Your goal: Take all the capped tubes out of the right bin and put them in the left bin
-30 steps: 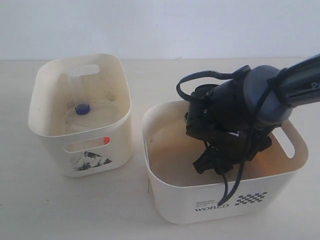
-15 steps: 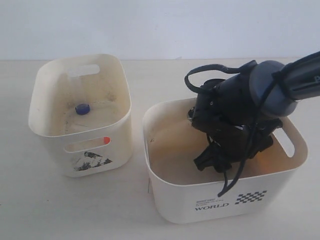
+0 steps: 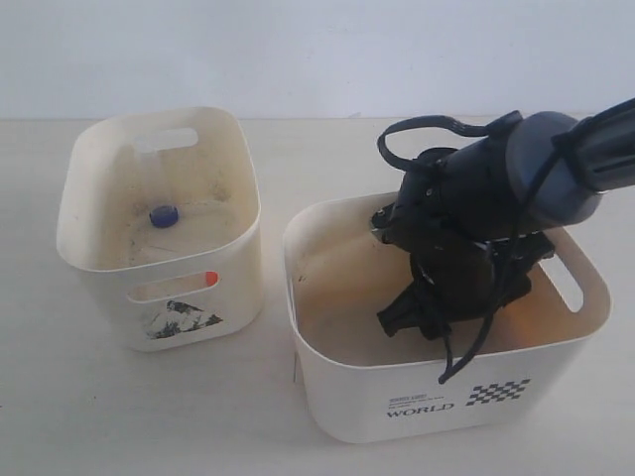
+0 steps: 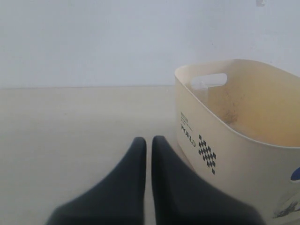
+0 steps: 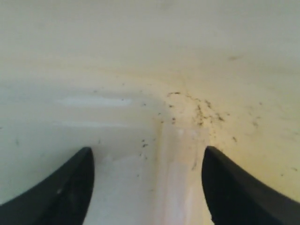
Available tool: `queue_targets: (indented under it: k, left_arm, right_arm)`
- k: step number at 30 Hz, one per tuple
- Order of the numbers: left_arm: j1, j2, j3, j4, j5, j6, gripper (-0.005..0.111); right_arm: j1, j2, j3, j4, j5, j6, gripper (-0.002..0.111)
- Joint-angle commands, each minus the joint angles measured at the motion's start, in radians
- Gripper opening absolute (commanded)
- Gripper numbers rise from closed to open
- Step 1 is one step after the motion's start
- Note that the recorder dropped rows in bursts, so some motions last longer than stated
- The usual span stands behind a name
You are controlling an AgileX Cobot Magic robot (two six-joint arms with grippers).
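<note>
My right gripper (image 3: 412,319) reaches down inside the right bin (image 3: 337,382), the wide one marked "WORLD". In the right wrist view the right gripper (image 5: 148,154) is open just above the speckled bin floor. A faint pale streak (image 5: 174,183) lies between its fingers; I cannot tell if it is a clear tube, and no cap shows. In the left bin (image 3: 99,256), with its picture sticker, I see one blue cap (image 3: 164,214), and an orange-red cap (image 3: 210,279) shows through the front slot. My left gripper (image 4: 148,140) is shut on nothing, beside the left bin.
Both bins stand on a pale tabletop (image 3: 149,407) before a white wall. A gap of bare table separates them. The right arm's black cables (image 3: 461,357) hang into the right bin, and the arm hides much of its floor.
The right arm's wrist has swung a little to the right and back, while its gripper stays low inside the right bin. The caps in the left bin have not moved.
</note>
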State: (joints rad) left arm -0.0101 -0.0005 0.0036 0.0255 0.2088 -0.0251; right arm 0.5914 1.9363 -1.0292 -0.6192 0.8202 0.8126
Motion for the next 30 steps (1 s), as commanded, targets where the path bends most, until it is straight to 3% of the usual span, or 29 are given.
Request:
queue_targets:
  k: [1, 11, 22, 30]
  left_arm:
    - [0.000, 0.000, -0.004, -0.006, -0.006, -0.010, 0.004]
    - [0.000, 0.000, -0.004, -0.006, -0.006, -0.010, 0.004]
    - [0.000, 0.000, -0.004, -0.006, -0.006, -0.010, 0.004]
    - [0.000, 0.000, -0.004, -0.006, -0.006, -0.010, 0.004]
  right_arm:
    - [-0.005, 0.030, 0.008, 0.044, -0.070, -0.014, 0.043]
    - [-0.005, 0.030, 0.008, 0.046, -0.072, -0.013, 0.001]
    - [-0.003, 0.011, 0.008, 0.043, -0.049, -0.008, 0.000]
    - [-0.003, -0.141, 0.008, 0.046, -0.072, -0.008, 0.000]
